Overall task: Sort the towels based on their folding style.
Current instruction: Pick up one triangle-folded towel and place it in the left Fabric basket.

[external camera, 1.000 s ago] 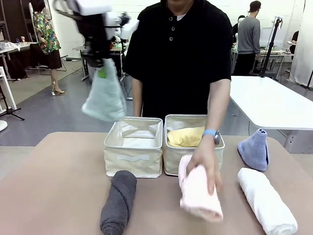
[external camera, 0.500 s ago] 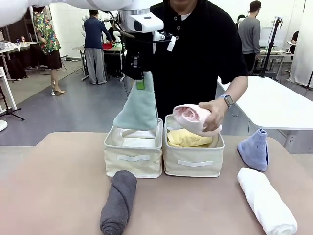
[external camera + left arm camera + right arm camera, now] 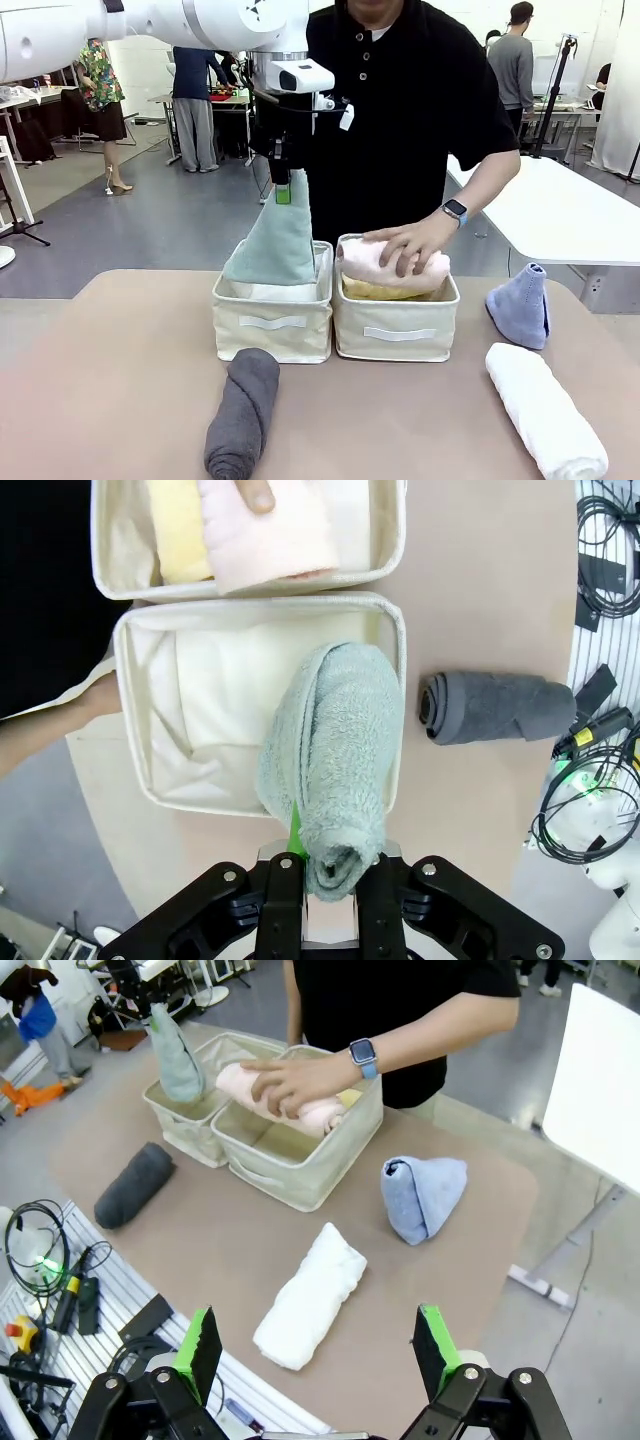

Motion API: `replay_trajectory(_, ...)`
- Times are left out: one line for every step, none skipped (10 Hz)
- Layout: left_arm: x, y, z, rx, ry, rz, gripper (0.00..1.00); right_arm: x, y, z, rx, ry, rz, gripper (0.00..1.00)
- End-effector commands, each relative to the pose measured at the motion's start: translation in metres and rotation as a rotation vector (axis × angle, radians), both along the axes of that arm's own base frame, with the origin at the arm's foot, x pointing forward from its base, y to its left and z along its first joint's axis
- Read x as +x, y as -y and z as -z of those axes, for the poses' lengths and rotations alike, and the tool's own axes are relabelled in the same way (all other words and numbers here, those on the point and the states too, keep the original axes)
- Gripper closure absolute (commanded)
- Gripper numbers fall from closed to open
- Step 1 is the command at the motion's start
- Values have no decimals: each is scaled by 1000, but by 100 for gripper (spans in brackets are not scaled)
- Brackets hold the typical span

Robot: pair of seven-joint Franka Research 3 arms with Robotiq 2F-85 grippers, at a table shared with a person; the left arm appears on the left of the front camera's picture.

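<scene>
Clamped shut, the jaws of my left gripper [image 3: 283,188] pinch the pointed tip of the pale green terry cone towel [image 3: 278,245], which hangs straight down from them. Its wide base sits at the opening of the left cream fabric bin [image 3: 272,338]. From my left wrist camera the cone drops from between the fingers into that bin, close to the wall nearest the dark grey rolled towel [image 3: 495,707]. I cannot tell whether the base touches the bin's floor. My right gripper [image 3: 318,1345] hangs high over the near right side of the tan table [image 3: 120,380] with its jaws spread wide and nothing between them. The person across from me has one hand [image 3: 405,245] flat on the pink rolled towel [image 3: 360,262]. That towel lies on top of the yellow rolled towel [image 3: 375,291] in the right cream fabric bin [image 3: 395,342], which stands touching the left one. The dark grey roll lies on the table just in front of the left bin, end-on towards me. On the right, the light blue cone towel [image 3: 520,305] stands upright beside the right bin. The white rolled towel [image 3: 545,410] lies nearer to me, close to the blue cone but apart from it.
</scene>
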State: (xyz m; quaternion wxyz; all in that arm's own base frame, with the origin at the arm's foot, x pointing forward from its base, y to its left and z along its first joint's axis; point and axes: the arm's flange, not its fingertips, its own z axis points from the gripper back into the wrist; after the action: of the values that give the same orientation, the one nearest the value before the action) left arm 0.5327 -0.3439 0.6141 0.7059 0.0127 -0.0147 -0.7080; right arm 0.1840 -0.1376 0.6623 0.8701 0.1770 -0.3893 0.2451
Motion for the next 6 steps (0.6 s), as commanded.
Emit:
replay_trajectory(2, -2, 8, -37, -23, -2, 84, 1, 0, 1, -3, -2, 13, 0)
replay_trajectory(3, -2, 19, -49, -23, -19, 84, 1, 0, 1, -3, -2, 13, 0)
replay_trajectory(5, -2, 31, -62, -21, -34, 84, 1, 0, 1, -3, -2, 13, 0)
replay_trajectory(6, 1, 44, -57, -29, -34, 84, 1, 0, 1, -3, -2, 13, 0)
replay_trajectory(7, 6, 55, -41, -29, -40, 84, 1, 0, 1, -3, -2, 13, 0)
replay_trajectory(7, 10, 69, -20, -46, -32, 84, 1, 0, 1, -3, -2, 13, 0)
